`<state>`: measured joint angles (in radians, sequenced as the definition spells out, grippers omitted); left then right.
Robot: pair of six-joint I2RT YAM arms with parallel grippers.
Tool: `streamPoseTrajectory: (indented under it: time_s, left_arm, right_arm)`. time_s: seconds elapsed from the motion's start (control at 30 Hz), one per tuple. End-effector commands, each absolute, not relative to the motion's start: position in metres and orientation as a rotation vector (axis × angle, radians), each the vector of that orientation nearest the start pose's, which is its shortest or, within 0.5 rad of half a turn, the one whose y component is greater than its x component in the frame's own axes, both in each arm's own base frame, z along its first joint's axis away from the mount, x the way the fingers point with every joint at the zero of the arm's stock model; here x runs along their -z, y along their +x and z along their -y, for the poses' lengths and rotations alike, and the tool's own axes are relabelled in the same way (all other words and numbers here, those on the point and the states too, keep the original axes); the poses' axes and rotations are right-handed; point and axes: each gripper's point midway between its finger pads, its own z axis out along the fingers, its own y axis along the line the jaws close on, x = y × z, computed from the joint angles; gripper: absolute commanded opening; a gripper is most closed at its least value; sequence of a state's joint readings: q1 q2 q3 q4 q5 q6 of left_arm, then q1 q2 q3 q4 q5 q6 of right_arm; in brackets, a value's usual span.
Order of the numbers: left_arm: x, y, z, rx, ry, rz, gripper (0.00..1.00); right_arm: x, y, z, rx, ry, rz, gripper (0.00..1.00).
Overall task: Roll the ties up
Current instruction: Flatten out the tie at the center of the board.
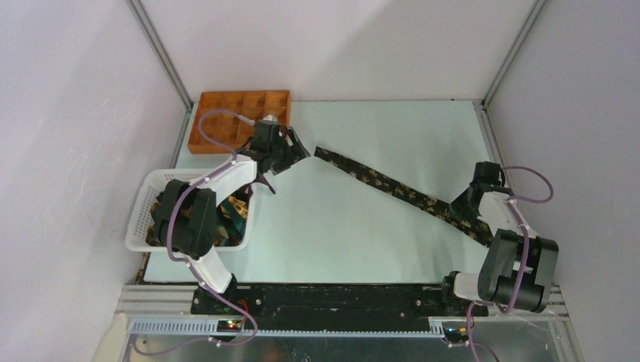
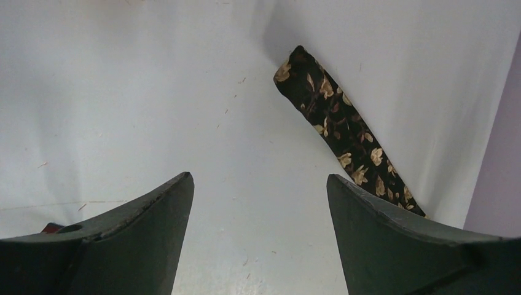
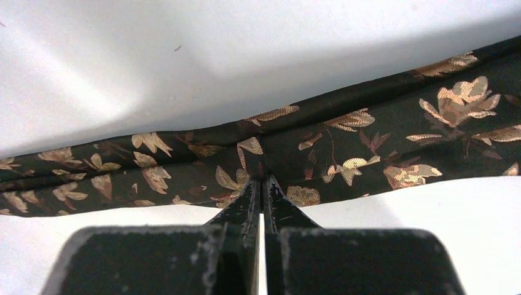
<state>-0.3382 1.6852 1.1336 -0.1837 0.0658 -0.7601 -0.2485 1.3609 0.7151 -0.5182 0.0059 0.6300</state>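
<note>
Just right of the orange tray (image 1: 219,105), one end of a dark leaf-printed tie (image 1: 392,185) (image 2: 344,132) (image 3: 368,141) begins. From there it lies flat on the table (image 1: 362,241), running diagonally away from the tray toward the near right side. At the stretch farthest from the tray, the right gripper (image 1: 463,210) (image 3: 263,179) is pinched shut on a raised fold of the tie, fingertips pressed together. The left gripper (image 1: 290,170) (image 2: 259,178) hovers between the tray and the tie's end, jaws spread wide, holding nothing. Nearer than the tray, on the left, a white basket (image 1: 143,211) holds more ties (image 1: 234,211) in a heap.
</note>
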Motion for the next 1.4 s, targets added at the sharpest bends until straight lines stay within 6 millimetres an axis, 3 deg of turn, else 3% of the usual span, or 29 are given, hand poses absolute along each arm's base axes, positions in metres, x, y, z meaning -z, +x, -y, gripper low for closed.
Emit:
streamPoseTrajectory:
  time_s: [0.0,0.17,0.23,0.43,0.6,0.77,1.13,1.37]
  left_arm:
    - [-0.121,0.433,0.207,0.697,-0.456,-2.292,0.86]
    - [-0.115,0.438,0.236,0.771,-0.469,-2.263,0.86]
    - [-0.121,0.446,0.254,0.869,-0.493,-2.192,0.86]
    - [-0.106,0.46,0.277,0.955,-0.516,-2.191,0.85]
    - [-0.111,0.468,0.281,0.955,-0.506,-2.172,0.85]
    - [-0.1,0.476,0.282,0.934,-0.523,-2.184,0.85]
    - [-0.085,0.491,0.286,0.913,-0.555,-2.191,0.84]
    - [-0.088,0.508,0.292,0.937,-0.571,-2.155,0.84]
  right_arm:
    - [-0.044,0.259,0.05,-0.081,1.198,-2.416,0.0]
    - [-0.04,0.26,0.052,-0.092,1.208,-2.422,0.0]
    - [-0.038,0.262,0.048,-0.129,1.202,-2.433,0.0]
    - [-0.024,0.264,0.047,-0.137,1.204,-2.465,0.0]
    - [-0.01,0.265,0.045,-0.143,1.22,-2.501,0.0]
    - [0.001,0.263,0.044,-0.141,1.238,-2.529,0.0]
    - [0.0,0.263,0.049,-0.119,1.239,-2.517,0.0]
    - [-0.001,0.263,0.054,-0.112,1.246,-2.507,0.0]
